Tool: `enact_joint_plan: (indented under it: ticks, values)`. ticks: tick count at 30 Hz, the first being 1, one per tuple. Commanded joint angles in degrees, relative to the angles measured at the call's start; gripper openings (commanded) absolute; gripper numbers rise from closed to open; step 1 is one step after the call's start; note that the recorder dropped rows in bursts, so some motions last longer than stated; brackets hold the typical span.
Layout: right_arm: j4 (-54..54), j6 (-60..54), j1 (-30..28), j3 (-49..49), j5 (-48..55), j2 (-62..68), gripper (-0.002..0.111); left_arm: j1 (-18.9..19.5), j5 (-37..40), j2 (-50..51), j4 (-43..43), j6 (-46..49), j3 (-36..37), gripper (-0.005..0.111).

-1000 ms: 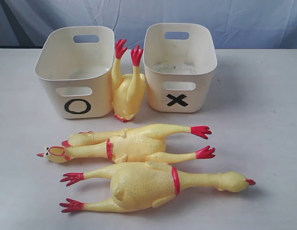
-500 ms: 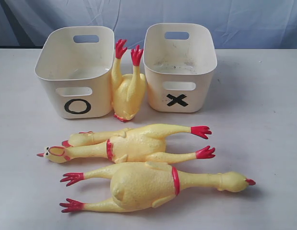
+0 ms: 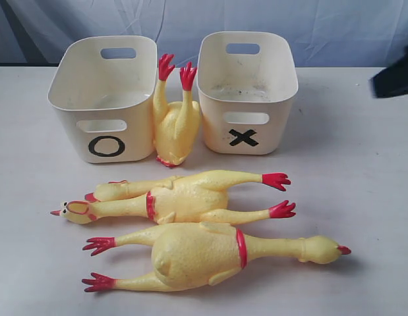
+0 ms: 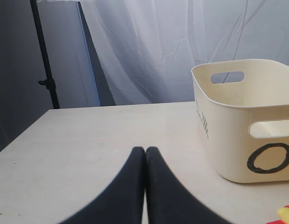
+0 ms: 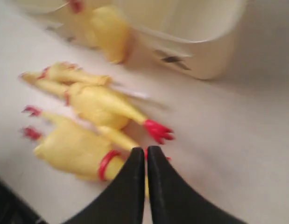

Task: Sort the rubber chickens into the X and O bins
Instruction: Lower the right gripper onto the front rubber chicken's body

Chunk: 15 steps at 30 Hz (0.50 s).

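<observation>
Two large rubber chickens lie side by side on the table: the nearer one (image 3: 204, 257) with its head to the right, the other (image 3: 184, 197) with its head to the left. A smaller chicken (image 3: 174, 125) stands head-down between the O bin (image 3: 78, 135) and the X bin (image 3: 273, 131). My right arm (image 3: 393, 79) shows as a dark blur at the right edge; its gripper (image 5: 146, 150) is shut and empty, high above the chickens (image 5: 95, 105). My left gripper (image 4: 145, 150) is shut, empty, well short of the O bin (image 4: 237, 140).
A pale blue-white curtain (image 3: 256, 20) hangs behind the table. A dark stand pole (image 4: 44, 60) rises beyond the table's far left corner. Both bins look empty inside. The table (image 3: 362, 197) is a light grey surface.
The right arm has come into the exterior view at the right edge; it was out of sight before. The chickens and bins have not moved.
</observation>
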Motion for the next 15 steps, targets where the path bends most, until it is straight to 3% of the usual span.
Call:
enact_joint_plan:
  ticks: [1,4,6,15]
  values:
    - [10.01,-25.22,9.17,3.53,1.98,6.2,0.029,-0.58,-0.34,-0.3,0.23,-0.15,-0.2,0.0]
    - [6.76,-28.22,16.17,5.42,-1.91,9.97,0.062,-0.58,-0.34,-0.3,0.23,-0.15,-0.2,0.0]
    - [5.36,-28.22,20.33,6.17,-6.62,12.23,0.075,-0.58,-0.34,-0.3,0.23,-0.15,-0.2,0.0]
    - [-0.44,-35.57,38.43,6.16,-22.35,21.0,0.073,-0.58,-0.34,-0.3,0.23,-0.15,-0.2,0.0]
